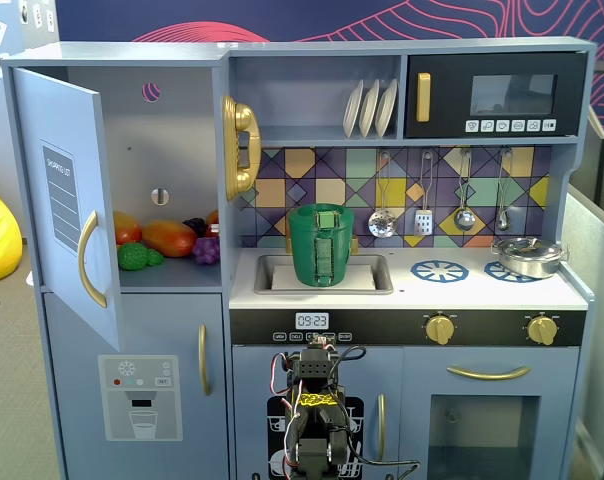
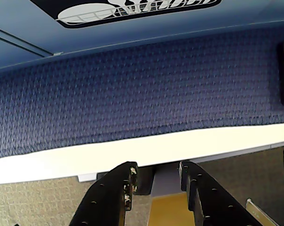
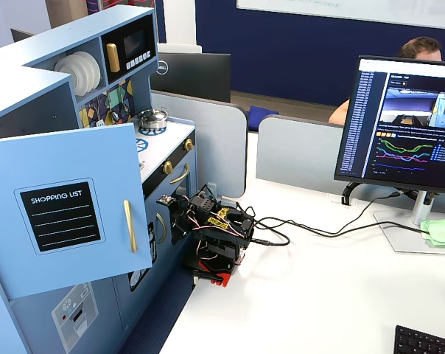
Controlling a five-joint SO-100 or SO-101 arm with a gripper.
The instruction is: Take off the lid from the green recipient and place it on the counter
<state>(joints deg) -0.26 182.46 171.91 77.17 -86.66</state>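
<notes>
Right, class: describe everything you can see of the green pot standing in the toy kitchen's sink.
The green recipient is a tall, dark green cylinder that looks like plastic, flaring slightly towards the top. A lighter green ribbed strip runs down the side facing the camera. It stands upright in the recessed sink of the white counter, in front of the patterned backsplash. The lid sits on top, with its light green knob showing. Nothing else touches it; the gripper is folded low in front of the kitchen, well below the counter.

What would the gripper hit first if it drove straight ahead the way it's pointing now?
Probably the white ledge, then the blue carpet beyond it. The gripper is open and empty, aimed down at the base of the kitchen, well below the pot. Depth is unclear.
</notes>
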